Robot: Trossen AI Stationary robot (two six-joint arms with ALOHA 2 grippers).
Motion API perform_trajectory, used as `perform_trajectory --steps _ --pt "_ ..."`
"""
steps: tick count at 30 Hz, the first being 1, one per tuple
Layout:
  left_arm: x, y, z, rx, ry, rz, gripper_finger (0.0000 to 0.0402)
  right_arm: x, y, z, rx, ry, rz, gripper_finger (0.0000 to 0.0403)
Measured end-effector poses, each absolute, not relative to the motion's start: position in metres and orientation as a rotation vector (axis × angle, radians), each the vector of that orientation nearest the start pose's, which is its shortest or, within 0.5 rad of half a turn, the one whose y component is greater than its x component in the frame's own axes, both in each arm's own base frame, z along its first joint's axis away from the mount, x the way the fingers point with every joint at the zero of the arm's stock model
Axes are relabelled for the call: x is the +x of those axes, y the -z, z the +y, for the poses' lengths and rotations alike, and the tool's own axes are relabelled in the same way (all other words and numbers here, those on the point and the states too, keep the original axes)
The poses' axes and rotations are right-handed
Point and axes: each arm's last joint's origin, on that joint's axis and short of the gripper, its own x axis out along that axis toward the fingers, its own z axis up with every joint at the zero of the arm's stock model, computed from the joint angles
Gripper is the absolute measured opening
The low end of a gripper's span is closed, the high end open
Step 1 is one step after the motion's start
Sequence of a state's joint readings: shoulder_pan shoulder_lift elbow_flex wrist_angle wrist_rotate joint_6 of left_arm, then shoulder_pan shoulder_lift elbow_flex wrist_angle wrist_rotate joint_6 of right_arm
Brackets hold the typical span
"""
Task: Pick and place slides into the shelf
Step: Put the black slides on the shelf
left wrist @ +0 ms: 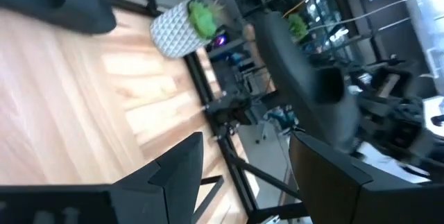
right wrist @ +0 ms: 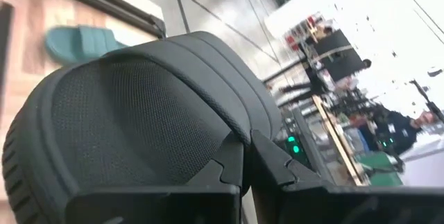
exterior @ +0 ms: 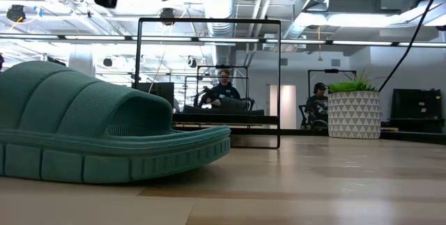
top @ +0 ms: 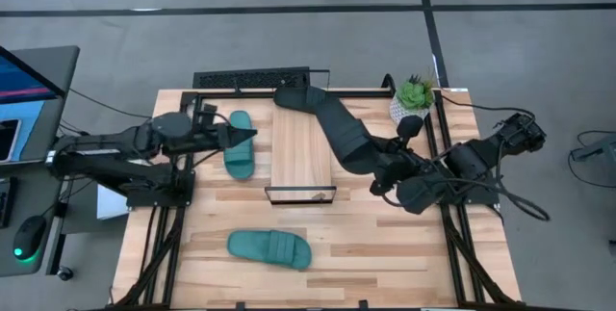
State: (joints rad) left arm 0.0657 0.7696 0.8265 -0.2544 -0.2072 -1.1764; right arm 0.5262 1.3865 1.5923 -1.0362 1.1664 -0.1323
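My right gripper point(top: 385, 165) is shut on a black slide point(top: 345, 138), held in the air beside the right edge of the shelf point(top: 301, 152). A second black slide point(top: 296, 96) lies at the shelf's far end. One teal slide point(top: 239, 147) lies on the table left of the shelf, and my left gripper point(top: 248, 136) hovers over it, open and empty point(left wrist: 243, 175). Another teal slide point(top: 269, 249) lies sole-down near the front edge and fills the left of the low view point(exterior: 104, 138). My right gripper pinches the black slide's wide strap at its edge point(right wrist: 215, 144) between its two fingers point(right wrist: 232, 172). The fingers come from the table's right side. The slide is lifted clear and reaches from the gripper toward the shelf's far end.
A small potted plant point(top: 414, 99) stands at the far right corner. Black frame rails point(top: 252, 80) run along the table's far edge and sides. People sit in the room behind the table point(exterior: 224, 89). A desk with a monitor and mouse point(top: 29, 239) stands to the left.
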Motion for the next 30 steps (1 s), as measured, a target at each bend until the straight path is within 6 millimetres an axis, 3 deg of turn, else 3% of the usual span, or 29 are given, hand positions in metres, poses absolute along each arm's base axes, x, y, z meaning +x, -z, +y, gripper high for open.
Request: perform_trajectory --steps 4,12,20,30 --pt "0.178 -0.34 0.023 -1.203 -0.326 0.019 0.0201 0.231 -0.421 0.112 -0.766 0.538 0.561 0.0" --pt "0.201 -0.356 0.033 -1.223 -0.125 -0.159 0.0201 0.229 -0.427 0.115 -0.778 0.524 0.544 0.0" --pt "0.227 -0.341 0.049 -1.289 -0.142 -0.138 0.0201 0.231 -0.43 0.116 -0.833 0.51 0.539 0.0" --pt "0.257 -0.333 0.06 -1.35 -0.019 -0.202 0.0201 0.232 -0.431 0.116 -0.848 0.502 0.54 0.0"
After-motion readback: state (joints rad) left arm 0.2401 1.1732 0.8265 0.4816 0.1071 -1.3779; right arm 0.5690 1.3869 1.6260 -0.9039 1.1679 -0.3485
